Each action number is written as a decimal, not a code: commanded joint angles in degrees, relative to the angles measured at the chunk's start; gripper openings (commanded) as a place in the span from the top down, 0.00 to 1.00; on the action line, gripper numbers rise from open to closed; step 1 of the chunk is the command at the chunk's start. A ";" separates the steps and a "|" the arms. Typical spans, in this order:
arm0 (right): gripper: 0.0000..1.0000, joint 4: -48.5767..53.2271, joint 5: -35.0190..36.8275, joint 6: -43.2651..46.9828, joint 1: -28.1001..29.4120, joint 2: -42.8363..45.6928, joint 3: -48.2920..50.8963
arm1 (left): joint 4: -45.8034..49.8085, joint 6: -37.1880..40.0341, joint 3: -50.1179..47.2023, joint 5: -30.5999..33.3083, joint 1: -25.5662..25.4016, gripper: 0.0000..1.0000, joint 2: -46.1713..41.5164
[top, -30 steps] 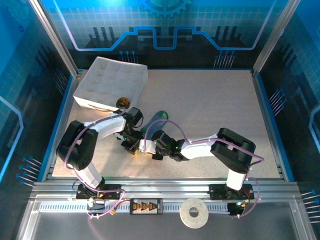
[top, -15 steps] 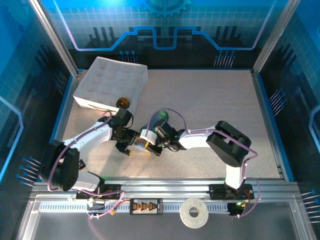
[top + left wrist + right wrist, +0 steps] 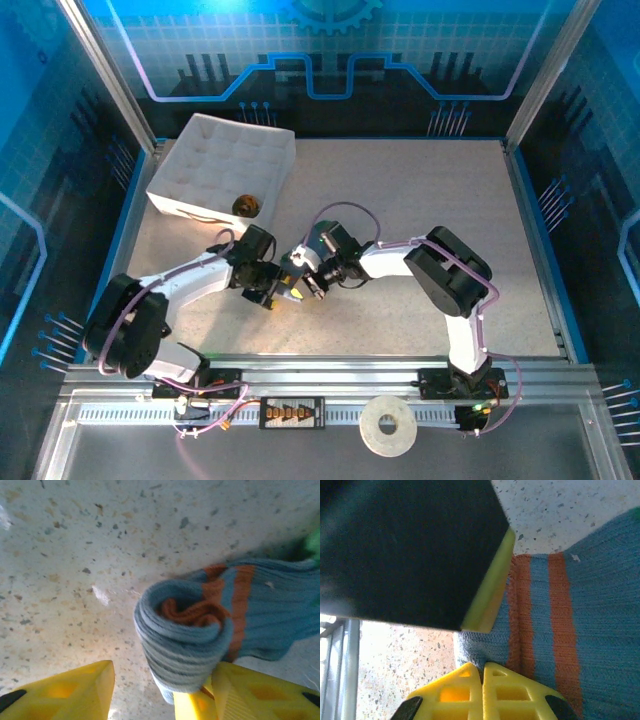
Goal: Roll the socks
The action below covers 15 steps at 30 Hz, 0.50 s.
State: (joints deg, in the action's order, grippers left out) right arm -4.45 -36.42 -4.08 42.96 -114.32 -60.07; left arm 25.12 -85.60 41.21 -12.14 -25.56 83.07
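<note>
Sock roll [image 3: 192, 640], orange cuff at centre

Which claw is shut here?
The right claw: its yellow fingers meet, pinching the blue-grey sock's edge. The left claw's fingers stand apart beside the roll.

A speckled beige table [image 3: 420, 190] carries a white compartment tray [image 3: 225, 160], which sits well beyond the left gripper [image 3: 272, 295] and to its left. A blue-grey sock [image 3: 200, 625] with orange stripes lies on the surface, one end rolled up. The roll sits just ahead of that gripper's yellow fingers [image 3: 65, 690] and touches the tips of the right gripper [image 3: 482, 672].
</note>
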 commanded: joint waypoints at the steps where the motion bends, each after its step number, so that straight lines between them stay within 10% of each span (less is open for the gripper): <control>1: 1.00 12.92 2.52 -4.06 -1.96 -5.66 1.97 | 0.12 -0.98 0.14 2.36 -1.02 0.48 1.59; 5: 1.00 14.69 0.45 -5.01 -2.59 -7.40 0.79 | -0.90 -0.87 1.02 4.14 -1.48 0.52 3.59; 10: 1.00 14.67 2.82 -2.31 -1.95 -4.95 1.36 | 6.31 -0.54 4.79 4.61 -1.98 0.88 8.43; 15: 0.80 7.52 6.75 4.01 0.03 5.23 5.95 | 18.36 -2.08 7.78 2.38 -2.82 1.00 12.12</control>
State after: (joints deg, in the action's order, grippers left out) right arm -2.11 -37.47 -4.34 41.82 -112.20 -58.48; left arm 31.16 -86.08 49.60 -10.24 -27.77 91.92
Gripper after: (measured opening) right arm 0.178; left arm 0.093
